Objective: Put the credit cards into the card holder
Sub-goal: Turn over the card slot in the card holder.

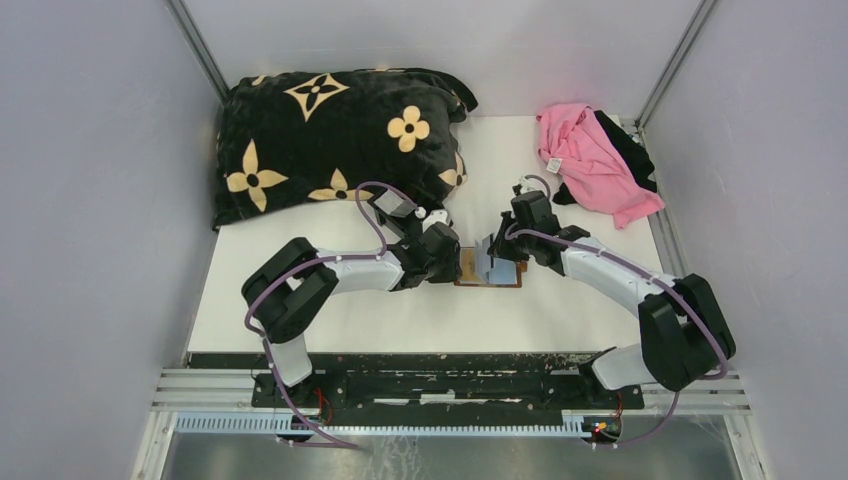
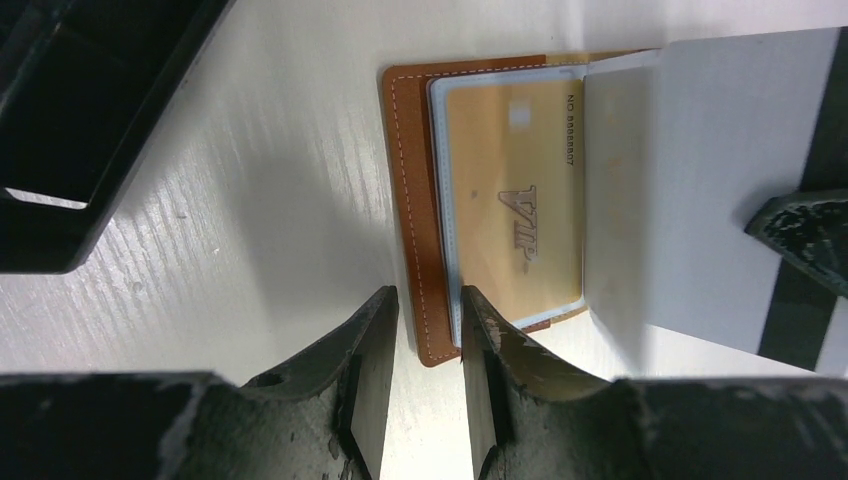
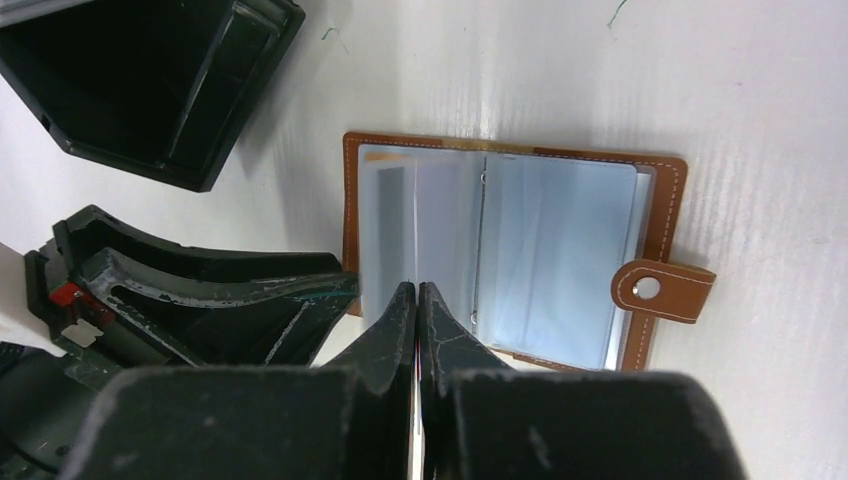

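Observation:
The brown card holder point(image 3: 670, 220) lies open on the white table between both grippers, its snap tab point(image 3: 662, 290) out to one side. An orange-tan credit card point(image 2: 515, 200) sits in a clear pocket on its left half. My right gripper point(image 3: 416, 288) is shut on another credit card point(image 2: 700, 180), white-backed with a black stripe, held on edge over the holder's pockets. My left gripper point(image 2: 428, 300) stands open over the holder's left edge point(image 2: 405, 200). One fingertip point(image 2: 478, 305) rests at the pocket's rim and the other is over the table. From above, both grippers meet at the holder point(image 1: 468, 268).
A black plastic tray point(image 3: 150, 80) sits just beyond the holder, close to the left gripper. A black flowered pillow point(image 1: 330, 140) fills the far left of the table. A pink cloth point(image 1: 590, 160) lies at the far right.

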Available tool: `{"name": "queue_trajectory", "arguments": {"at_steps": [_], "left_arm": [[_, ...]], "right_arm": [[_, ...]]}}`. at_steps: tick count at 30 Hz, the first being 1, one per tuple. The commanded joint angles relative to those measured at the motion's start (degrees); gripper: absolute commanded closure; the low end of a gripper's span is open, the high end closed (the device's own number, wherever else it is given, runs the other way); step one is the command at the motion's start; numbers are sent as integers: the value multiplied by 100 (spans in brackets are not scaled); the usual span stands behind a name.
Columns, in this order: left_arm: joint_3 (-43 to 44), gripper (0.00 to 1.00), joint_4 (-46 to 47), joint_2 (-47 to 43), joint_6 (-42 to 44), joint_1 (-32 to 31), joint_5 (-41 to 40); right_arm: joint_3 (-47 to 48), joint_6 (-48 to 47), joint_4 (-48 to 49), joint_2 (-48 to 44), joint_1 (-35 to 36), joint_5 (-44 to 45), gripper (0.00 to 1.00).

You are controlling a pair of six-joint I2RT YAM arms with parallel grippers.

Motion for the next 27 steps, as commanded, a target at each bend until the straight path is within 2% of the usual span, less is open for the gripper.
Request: {"name": "queue_trajectory", "arguments": {"at_steps": [1,8,27], "left_arm": [[-465,61,-1512,362,-63,-49,-82],[-464,61,-1628,306,-63,-44,-184],[-359,61,-1727,479,-36,-44,-237]], "right_arm": [[287,32,287,177,70,-51,99],[297,-48,411,418,90,-90,99],[-175,-346,488,285,-114,80,99]]}}
